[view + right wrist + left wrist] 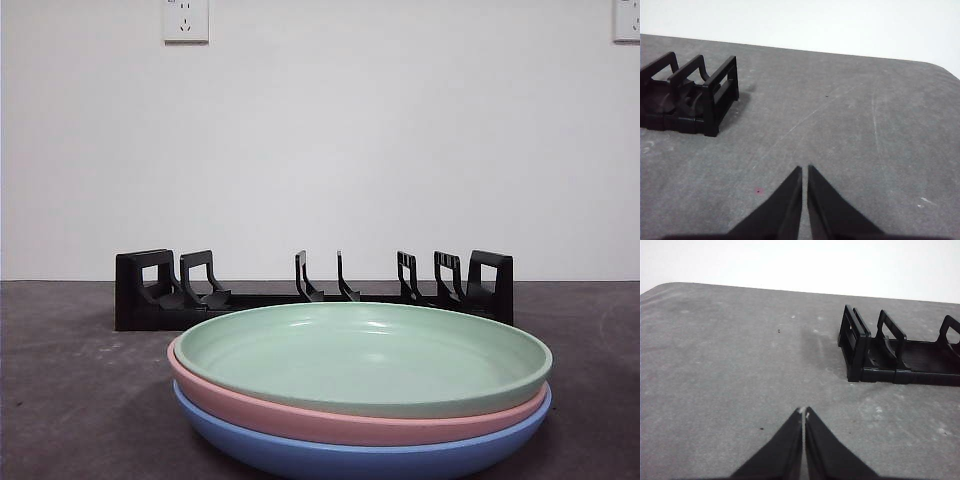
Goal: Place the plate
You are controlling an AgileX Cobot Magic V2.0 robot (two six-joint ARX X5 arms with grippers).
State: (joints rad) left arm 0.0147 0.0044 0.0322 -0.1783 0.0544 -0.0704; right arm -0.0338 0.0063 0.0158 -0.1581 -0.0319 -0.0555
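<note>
Left pincer (803,412) and right pincer (804,170) closed, empty, above bare table (730,365); rack (314,290) behind stacked green plate (365,360), pink plate (330,422), blue plate (350,458).

Two wall sockets (186,20) above a grey table (60,380).

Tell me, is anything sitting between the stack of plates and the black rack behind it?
Nothing visible does. In the front view the round green plate lies on top of a pink plate and a blue plate, and only bare grey table shows between them and the black slotted plate rack. Both grippers wait elsewhere, shut.
</note>
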